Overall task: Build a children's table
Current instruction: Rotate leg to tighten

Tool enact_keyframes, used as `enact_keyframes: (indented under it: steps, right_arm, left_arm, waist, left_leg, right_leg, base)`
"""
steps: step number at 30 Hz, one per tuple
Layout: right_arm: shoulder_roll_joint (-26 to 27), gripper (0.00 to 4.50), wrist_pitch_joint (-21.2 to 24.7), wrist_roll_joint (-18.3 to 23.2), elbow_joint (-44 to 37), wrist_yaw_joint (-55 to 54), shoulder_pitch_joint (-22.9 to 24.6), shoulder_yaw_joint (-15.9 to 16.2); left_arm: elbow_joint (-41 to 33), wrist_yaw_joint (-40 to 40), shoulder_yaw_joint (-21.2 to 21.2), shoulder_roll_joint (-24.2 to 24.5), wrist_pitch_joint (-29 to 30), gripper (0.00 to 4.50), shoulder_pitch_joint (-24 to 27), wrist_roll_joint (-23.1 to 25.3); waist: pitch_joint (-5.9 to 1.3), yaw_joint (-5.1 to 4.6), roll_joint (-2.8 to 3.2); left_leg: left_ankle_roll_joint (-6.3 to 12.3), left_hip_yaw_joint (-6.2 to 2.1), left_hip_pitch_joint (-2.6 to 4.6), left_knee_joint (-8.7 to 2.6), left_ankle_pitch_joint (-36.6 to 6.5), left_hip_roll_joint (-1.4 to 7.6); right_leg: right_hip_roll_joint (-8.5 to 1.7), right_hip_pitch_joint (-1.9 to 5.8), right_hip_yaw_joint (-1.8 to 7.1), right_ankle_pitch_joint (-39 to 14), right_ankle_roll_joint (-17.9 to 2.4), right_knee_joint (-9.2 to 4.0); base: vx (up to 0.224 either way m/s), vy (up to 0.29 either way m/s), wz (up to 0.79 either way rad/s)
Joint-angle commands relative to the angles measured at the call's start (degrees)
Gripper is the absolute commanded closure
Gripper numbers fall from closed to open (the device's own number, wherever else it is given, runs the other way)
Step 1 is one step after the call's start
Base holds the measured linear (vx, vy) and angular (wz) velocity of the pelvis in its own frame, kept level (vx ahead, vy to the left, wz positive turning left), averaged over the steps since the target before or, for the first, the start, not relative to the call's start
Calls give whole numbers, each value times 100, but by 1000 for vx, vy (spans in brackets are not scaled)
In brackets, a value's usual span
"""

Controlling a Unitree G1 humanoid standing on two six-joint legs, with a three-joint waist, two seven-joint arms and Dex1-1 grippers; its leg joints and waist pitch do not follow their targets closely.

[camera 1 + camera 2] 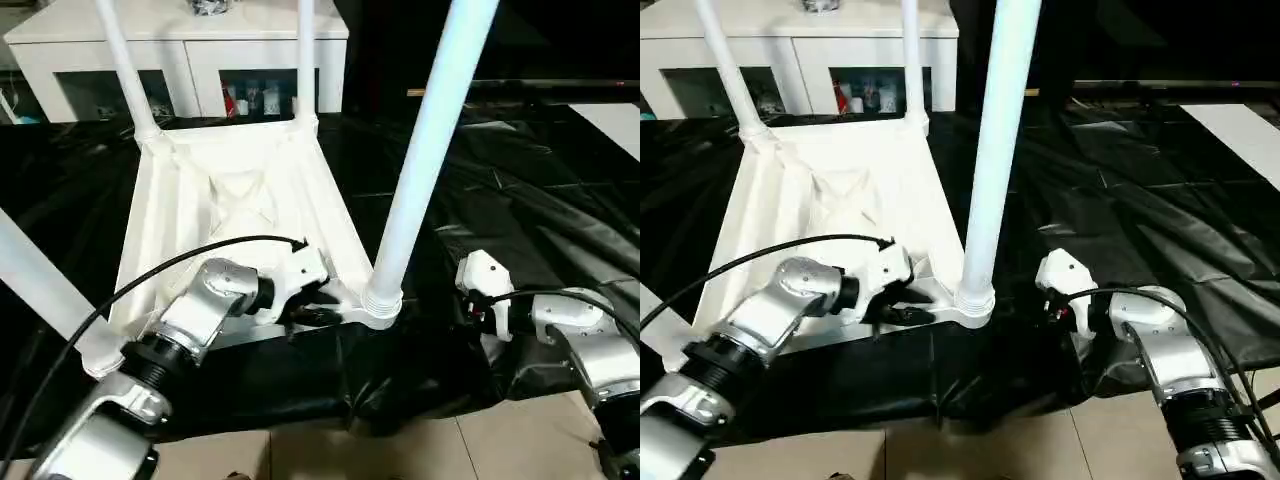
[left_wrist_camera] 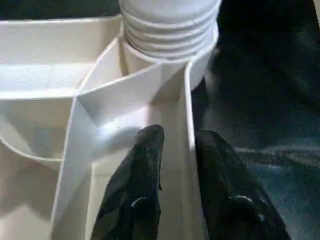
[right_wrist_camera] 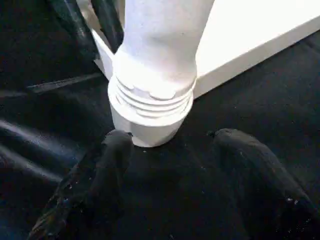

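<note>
The children's table lies upside down on a black sheet, its ribbed white underside (image 1: 230, 200) facing up. All of its legs stand in the corner sockets, the near-right leg (image 1: 425, 150) the closest. My left gripper (image 2: 185, 140) straddles the near rim wall (image 2: 189, 115) just beside that leg's socket. One finger (image 2: 145, 170) is inside the rim with a small gap to the wall, and the other lies against its outside. On the sheet to the right, my right gripper (image 3: 175, 150) is open, its fingertips (image 3: 116, 150) just short of the ribbed leg base (image 3: 152, 100), nothing between them.
A white cabinet (image 1: 180, 50) with glass doors stands behind the table. The crumpled black sheet (image 1: 520, 200) covers the worktop around it, with folds on the right. Pale floor tiles (image 1: 400, 450) show at the near edge.
</note>
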Motion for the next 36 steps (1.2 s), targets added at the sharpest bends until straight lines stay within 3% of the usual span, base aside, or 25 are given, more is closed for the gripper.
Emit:
enact_keyframes:
  steps: [1,3,6,8,11,19,26,27,36]
  right_arm:
    - [-72,139,28,43,-128,-9,23,-35]
    - [-74,139,42,42,-154,-15,31,-37]
    - [-72,139,45,38,-164,-35,30,-41]
    - [-65,139,47,46,-168,-55,16,-46]
    - [-63,139,48,54,-167,-59,12,-50]
    - [-56,139,19,77,-112,-57,0,-60]
    - [75,139,-1,236,-66,-125,-81,-182]
    - [206,139,43,346,-52,-192,-126,-245]
    - [470,139,36,341,-118,-277,-139,-37]
  left_arm:
    - [13,-42,-144,119,231,362,87,218]
    - [-16,-22,-147,132,265,363,91,225]
    - [-83,-12,-138,156,308,407,104,222]
    - [-151,7,-93,163,340,401,130,212]
    - [-225,10,-71,170,387,439,156,210]
    - [-589,147,314,137,354,443,489,-128]
    - [-804,115,502,83,252,443,775,-390]
    - [-876,67,589,-11,212,443,876,-532]
    - [-835,29,179,37,332,443,973,-155]
  waist:
    - [-347,8,-21]
    - [-346,1,-22]
    - [-344,-14,-17]
    - [-344,-22,-18]
    - [-343,-24,-17]
    - [-340,-48,-39]
    - [-371,-52,-35]
    - [-373,-53,-55]
    - [-349,-50,-23]
  left_leg:
    - [211,-92,90,-451,-2051,105]
    - [218,-90,91,-450,-2051,106]
    - [219,-93,89,-450,-2071,101]
    - [219,-95,87,-452,-2081,105]
    - [217,-92,96,-447,-2133,101]
    - [221,-104,62,-454,-2096,101]
    - [368,-69,65,-425,-1743,104]
    - [402,-59,50,-417,-1653,97]
    - [288,-70,80,-450,-1860,106]
  right_leg:
    - [-203,244,133,-2042,-1131,-512]
    - [-204,243,135,-2026,-1149,-517]
    - [-203,245,128,-2056,-1153,-516]
    - [-202,242,128,-2045,-1161,-517]
    - [-200,232,126,-2153,-1134,-529]
    - [-208,249,125,-2198,-1091,-521]
    - [-193,251,140,-1629,-1262,-474]
    - [-194,261,140,-1495,-1316,-458]
    - [-195,242,145,-1872,-1175,-492]
  base:
    - [0,0,0]
    - [0,0,0]
    - [0,0,0]
    - [0,0,0]
    - [0,0,0]
    - [0,0,0]
    - [0,0,0]
    - [0,0,0]
    - [0,0,0]
